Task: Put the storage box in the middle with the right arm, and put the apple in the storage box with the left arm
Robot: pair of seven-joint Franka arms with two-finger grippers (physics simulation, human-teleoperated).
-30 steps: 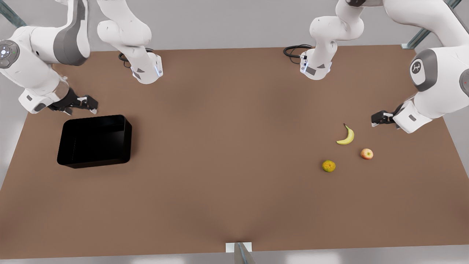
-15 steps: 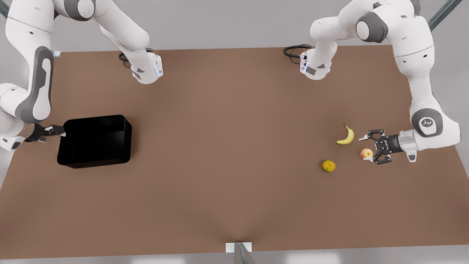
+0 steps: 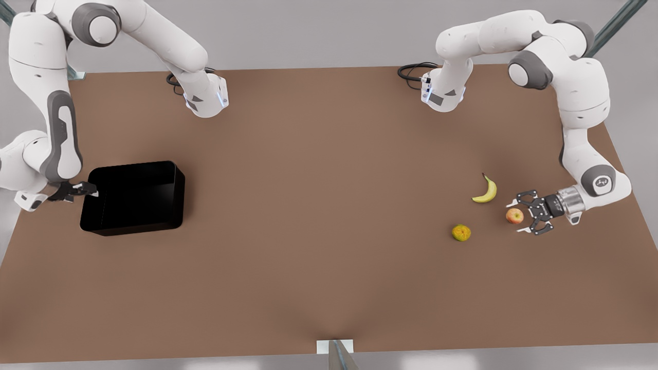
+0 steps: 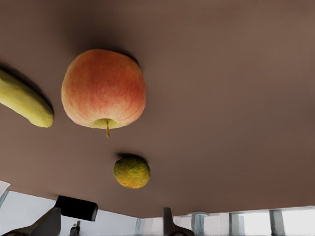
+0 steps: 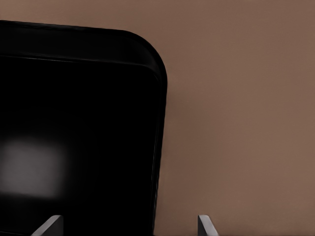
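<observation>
Closing in since a moment ago, the left tool (image 3: 523,213) is now spreading its fingers wide just beside the apple (image 3: 514,216), gripping nothing. Farther off, the right tool (image 3: 88,190) is straddling the storage box (image 3: 134,198) wall, unclenched, at the bench (image 3: 318,205) edge.

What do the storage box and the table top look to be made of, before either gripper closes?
The storage box looks like glossy black moulded plastic: rounded corners, thin walls, and a soft reflection on its floor in the right wrist view. The table looks like matte brown board, flat and without shine, though the render leaves the material open. The apple has smooth, faintly streaked skin.
</observation>
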